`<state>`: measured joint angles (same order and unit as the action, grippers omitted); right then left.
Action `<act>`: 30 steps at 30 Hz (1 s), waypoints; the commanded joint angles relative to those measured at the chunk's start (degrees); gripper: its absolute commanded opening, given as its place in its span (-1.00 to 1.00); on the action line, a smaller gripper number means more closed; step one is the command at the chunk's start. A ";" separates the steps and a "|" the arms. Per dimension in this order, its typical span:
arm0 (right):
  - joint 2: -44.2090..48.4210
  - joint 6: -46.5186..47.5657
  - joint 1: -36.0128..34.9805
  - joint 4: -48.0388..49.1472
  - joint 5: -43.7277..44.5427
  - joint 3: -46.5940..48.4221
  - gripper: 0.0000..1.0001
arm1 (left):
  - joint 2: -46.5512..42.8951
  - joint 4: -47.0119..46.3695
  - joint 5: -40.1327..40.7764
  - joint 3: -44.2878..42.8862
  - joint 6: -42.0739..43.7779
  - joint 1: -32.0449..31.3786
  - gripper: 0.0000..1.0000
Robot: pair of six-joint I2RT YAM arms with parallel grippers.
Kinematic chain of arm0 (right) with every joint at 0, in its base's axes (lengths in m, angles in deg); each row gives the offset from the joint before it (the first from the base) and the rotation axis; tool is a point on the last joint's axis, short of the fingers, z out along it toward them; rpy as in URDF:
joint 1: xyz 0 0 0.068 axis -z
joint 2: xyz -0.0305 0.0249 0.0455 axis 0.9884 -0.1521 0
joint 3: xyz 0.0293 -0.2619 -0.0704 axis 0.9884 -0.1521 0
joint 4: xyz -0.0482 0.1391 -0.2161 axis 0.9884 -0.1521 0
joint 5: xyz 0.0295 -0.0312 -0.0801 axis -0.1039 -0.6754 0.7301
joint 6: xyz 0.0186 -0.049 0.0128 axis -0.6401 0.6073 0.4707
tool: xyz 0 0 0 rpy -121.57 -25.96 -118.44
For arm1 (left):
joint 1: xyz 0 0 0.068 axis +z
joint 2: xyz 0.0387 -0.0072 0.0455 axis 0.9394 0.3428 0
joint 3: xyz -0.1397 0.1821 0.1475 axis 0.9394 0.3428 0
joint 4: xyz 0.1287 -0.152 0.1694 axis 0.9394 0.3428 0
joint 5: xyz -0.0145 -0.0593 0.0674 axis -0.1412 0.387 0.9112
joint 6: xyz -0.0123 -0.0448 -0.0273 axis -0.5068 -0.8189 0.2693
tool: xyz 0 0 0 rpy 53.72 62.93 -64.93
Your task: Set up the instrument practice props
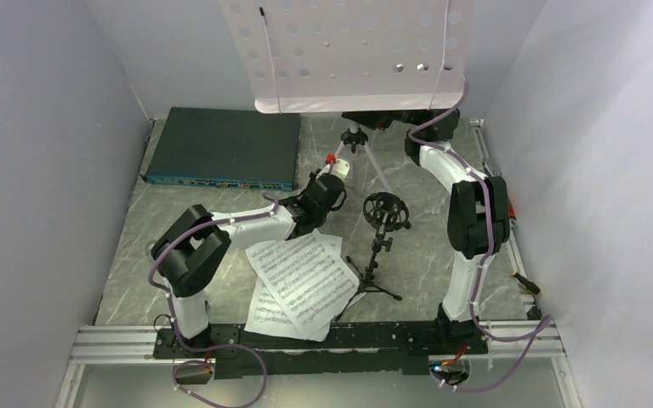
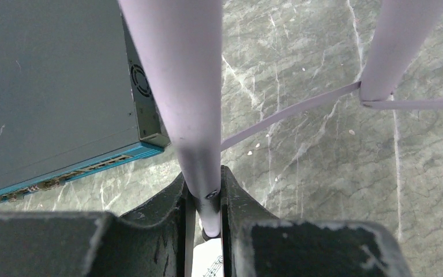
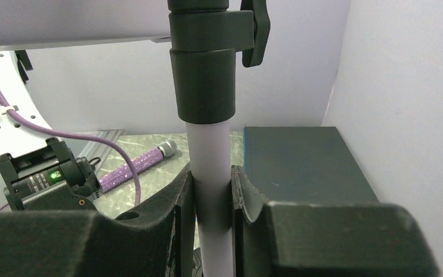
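The pale lilac perforated music stand (image 1: pixel 349 51) stands at the back centre, one of its tripod legs (image 1: pixel 366 161) held up off the table. My left gripper (image 1: pixel 330 180) is shut on one lilac leg (image 2: pixel 179 86), near the leg's foot (image 2: pixel 207 202). My right gripper (image 3: pixel 210 190) is shut on the stand's upright pole (image 3: pixel 209 144), just under its black clamp collar (image 3: pixel 205 63); in the top view it is hidden under the desk. Two white sheet-music pages (image 1: pixel 302 280) lie overlapped at the front centre. The black tripod mic stand (image 1: pixel 383 229) stands beside them. The glittery purple microphone (image 3: pixel 132 164) lies flat on the table.
A flat dark box with a blue front edge (image 1: pixel 221 146) lies at the back left, close to the held leg (image 2: pixel 52 86), and shows beside the pole (image 3: pixel 306 161). A red-handled tool (image 1: pixel 523 280) lies at the right edge. Walls close in on three sides.
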<state>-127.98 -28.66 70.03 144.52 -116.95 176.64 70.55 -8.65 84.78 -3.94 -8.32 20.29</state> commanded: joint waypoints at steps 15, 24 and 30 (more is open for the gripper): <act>6.36 -7.66 1.56 13.24 12.67 0.68 -1.00 | 8.43 17.62 -7.35 2.70 -1.44 -1.15 -0.95; 3.72 -10.07 4.09 17.84 12.07 -6.91 -1.00 | 8.52 17.58 -8.06 2.53 -1.42 -1.22 -0.95; 2.54 -10.93 5.76 17.92 8.82 -7.87 -1.00 | 7.53 16.51 -9.62 2.92 -1.01 -1.19 -0.94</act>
<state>-126.82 -33.49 75.25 151.78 -109.54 169.03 73.19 -6.66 84.08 -6.09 -5.54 19.48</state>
